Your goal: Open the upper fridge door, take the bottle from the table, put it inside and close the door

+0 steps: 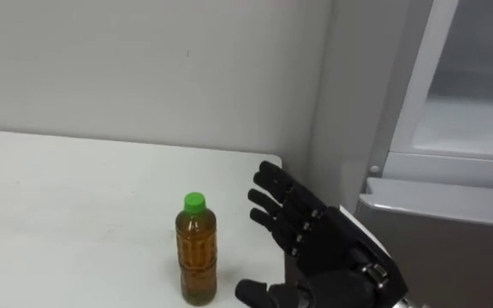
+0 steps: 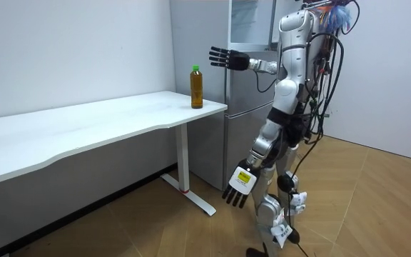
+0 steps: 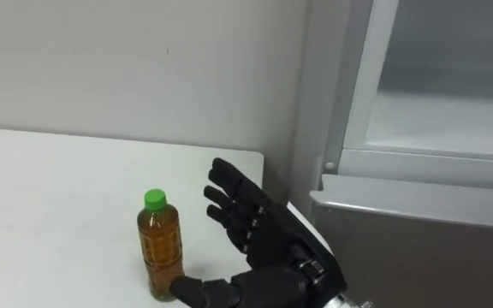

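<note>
A clear bottle (image 1: 197, 250) of amber drink with a green cap stands upright on the white table (image 1: 58, 197), near its right end. My right hand (image 1: 315, 239) is open just to the right of the bottle, palm towards it, fingers spread and thumb low by the bottle's base, not touching it. In the room view the bottle (image 2: 196, 87) stands at the table corner by the fridge, and the right hand (image 2: 223, 57) is held out slightly above and beside it. My left hand (image 2: 237, 189) hangs open at my side.
The grey fridge (image 1: 452, 222) stands right of the table, its upper compartment (image 1: 473, 111) open with a pale inside. A white wall runs behind the table. I stand on the wooden floor in front of the fridge, facing the table's end.
</note>
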`<state>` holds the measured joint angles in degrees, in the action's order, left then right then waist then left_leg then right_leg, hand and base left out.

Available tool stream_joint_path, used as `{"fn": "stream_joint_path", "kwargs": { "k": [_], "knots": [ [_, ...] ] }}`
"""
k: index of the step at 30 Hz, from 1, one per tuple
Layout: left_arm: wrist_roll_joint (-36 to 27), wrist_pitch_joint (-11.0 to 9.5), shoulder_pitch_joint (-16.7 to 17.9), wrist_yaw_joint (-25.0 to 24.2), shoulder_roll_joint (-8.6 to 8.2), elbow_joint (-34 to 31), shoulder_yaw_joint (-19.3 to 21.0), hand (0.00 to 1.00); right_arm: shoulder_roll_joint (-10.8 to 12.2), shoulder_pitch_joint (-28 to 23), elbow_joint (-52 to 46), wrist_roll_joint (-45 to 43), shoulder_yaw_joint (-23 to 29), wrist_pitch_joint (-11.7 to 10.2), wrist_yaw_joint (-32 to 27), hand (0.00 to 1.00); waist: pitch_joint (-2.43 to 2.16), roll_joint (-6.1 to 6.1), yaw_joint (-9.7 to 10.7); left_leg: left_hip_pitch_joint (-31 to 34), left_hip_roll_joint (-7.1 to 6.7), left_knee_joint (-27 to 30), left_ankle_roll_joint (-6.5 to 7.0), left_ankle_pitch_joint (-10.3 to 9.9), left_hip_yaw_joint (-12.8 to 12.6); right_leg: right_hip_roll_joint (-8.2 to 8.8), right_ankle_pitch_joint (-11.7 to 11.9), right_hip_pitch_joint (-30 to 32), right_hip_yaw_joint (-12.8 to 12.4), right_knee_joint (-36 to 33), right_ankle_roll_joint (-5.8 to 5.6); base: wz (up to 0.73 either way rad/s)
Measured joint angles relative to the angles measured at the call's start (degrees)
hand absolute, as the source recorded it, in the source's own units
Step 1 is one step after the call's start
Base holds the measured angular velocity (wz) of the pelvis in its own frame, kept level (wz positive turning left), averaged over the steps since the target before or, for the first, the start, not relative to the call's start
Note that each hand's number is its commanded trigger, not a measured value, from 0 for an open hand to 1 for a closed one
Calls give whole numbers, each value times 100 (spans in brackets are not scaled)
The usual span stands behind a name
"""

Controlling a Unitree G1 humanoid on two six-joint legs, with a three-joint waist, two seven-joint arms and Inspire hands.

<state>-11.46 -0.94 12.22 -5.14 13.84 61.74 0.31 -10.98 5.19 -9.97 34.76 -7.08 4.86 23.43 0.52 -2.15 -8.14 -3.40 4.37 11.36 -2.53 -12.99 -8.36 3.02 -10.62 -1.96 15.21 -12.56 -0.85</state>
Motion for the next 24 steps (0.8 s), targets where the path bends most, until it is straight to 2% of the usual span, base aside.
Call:
{"fn": "stream_joint_path", "kwargs": {
  "k": [6,13,18,24],
  "knots": [
    [59,9,9,18,-25,4,-102,0,1,119,24,2,-172,-1,-359,0,-6,-10,-22,25,-5,3,0,1,96,18,0,-18,229,7,0,7],
    [104,23,32,70,-140,-9,-117,0,-8,262,130,-7,-301,-6,-1066,0,34,50,-48,-28,-7,11,0,2,93,24,0,-95,237,8,0,0],
    [108,46,51,64,-145,-22,-108,0,-7,404,405,-13,-305,-81,-1575,0,32,47,-97,-3,-7,51,-3,3,119,29,1,-106,280,5,2,1],
    [103,74,-28,68,-164,-2,-126,0,5,631,626,-93,-304,-212,-2206,0,30,45,-136,169,-40,123,2,14,383,69,2,-104,551,-4,4,20]
  ]
}}
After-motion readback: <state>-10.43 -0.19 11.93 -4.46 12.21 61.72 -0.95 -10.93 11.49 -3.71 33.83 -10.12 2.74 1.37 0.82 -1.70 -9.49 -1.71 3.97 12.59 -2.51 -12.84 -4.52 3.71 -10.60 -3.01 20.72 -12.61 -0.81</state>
